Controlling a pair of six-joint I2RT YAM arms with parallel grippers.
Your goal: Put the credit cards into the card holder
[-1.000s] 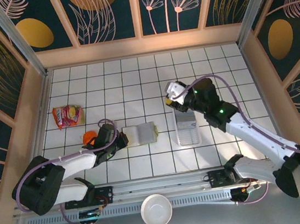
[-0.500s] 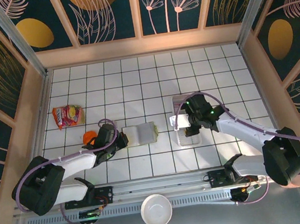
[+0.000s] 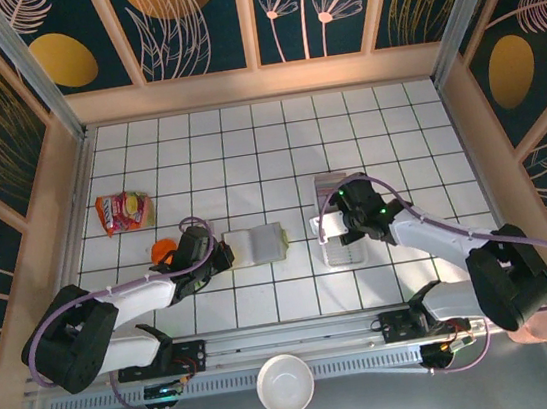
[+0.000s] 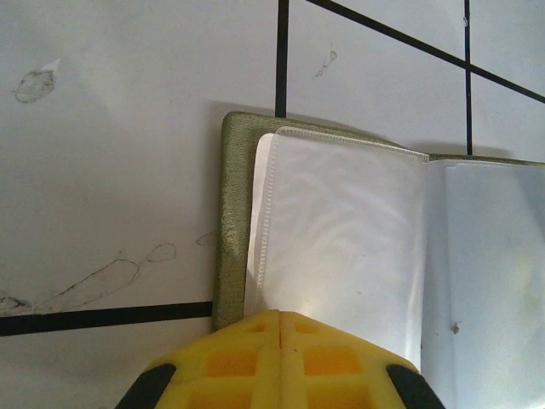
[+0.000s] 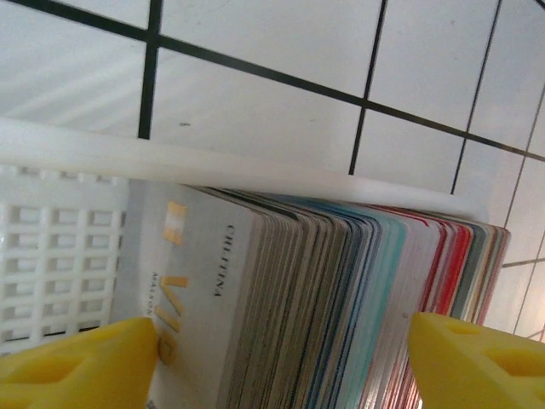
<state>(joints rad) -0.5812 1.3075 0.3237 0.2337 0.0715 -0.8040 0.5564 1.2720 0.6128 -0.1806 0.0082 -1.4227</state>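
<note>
Lying open on the tiled bench [image 3: 246, 148], the card holder [image 3: 256, 244] is seen at 9 o'clock of the plastic tray [image 3: 343, 253]. The left claw [image 3: 222, 255] is clenched at the holder's 9 o'clock edge. The credit cards [image 5: 341, 290] are stood on edge in the tray, straddled by the released right claw [image 5: 281, 341], its fingers apart on either side of the stack.

White tiled table [image 3: 247, 157], snack packet [image 3: 123, 211] at left, small orange object [image 3: 162, 248], open card holder [image 3: 257, 244], plastic tray [image 3: 342, 253] near it
</note>
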